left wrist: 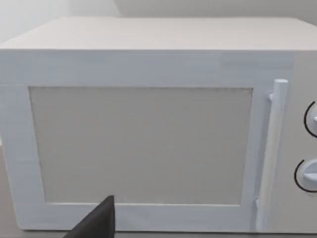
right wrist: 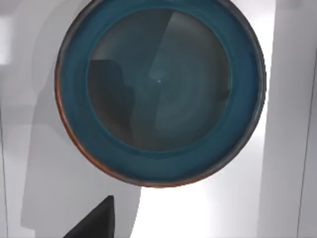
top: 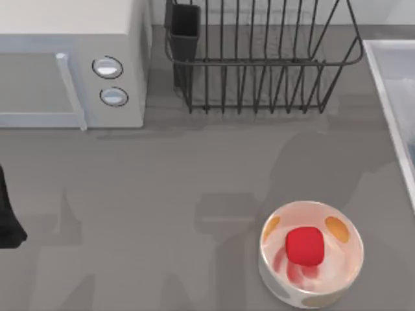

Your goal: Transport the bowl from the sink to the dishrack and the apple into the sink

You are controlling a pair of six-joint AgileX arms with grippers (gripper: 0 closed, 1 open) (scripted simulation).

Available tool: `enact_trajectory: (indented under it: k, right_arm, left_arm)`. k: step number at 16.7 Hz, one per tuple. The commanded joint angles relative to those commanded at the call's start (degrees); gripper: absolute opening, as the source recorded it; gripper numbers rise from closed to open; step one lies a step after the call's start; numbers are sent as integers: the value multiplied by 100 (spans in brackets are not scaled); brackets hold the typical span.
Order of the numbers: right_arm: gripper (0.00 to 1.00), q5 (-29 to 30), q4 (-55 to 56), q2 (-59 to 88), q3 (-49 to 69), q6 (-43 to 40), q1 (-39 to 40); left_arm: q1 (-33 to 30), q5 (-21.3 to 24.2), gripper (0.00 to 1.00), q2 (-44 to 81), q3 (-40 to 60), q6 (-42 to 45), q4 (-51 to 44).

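My right pincer [right wrist: 94,220], its grip state unclear, hung over the bowl [right wrist: 159,89] in the sink [top: 392,84] at right, so descending to grasp its rim seemed next.

Uneven light fills my views. Faint arm shadows fall across the grey counter [top: 162,188] and under the dishrack [top: 259,58]. The sink [right wrist: 208,208] floor shows bright glare beside the bowl [right wrist: 159,91], whose inside carries a dark shadow.

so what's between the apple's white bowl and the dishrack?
Top view: bare grey table, shadows only. The apple sits in the white bowl at the near right; the dishrack stands at the far edge.
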Motion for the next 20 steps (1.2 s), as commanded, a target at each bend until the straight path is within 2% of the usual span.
enact_trajectory:
  k: [4,7,15,20]
  right_arm:
    - [100,-1,-580,1312,1379,-148,-247]
    - [100,-1,-780,1787,1918,-202,-341]
    - [100,2,-700,1893,1924,-195,-327]
    - [100,10,217,2355,1491,-172,-318]
  left_arm:
    - [0,0,100,0,0,0,0]
    - [0,0,100,0,0,0,0]
    - [0,0,100,0,0,0,0]
    - [0,0,100,0,0,0,0]
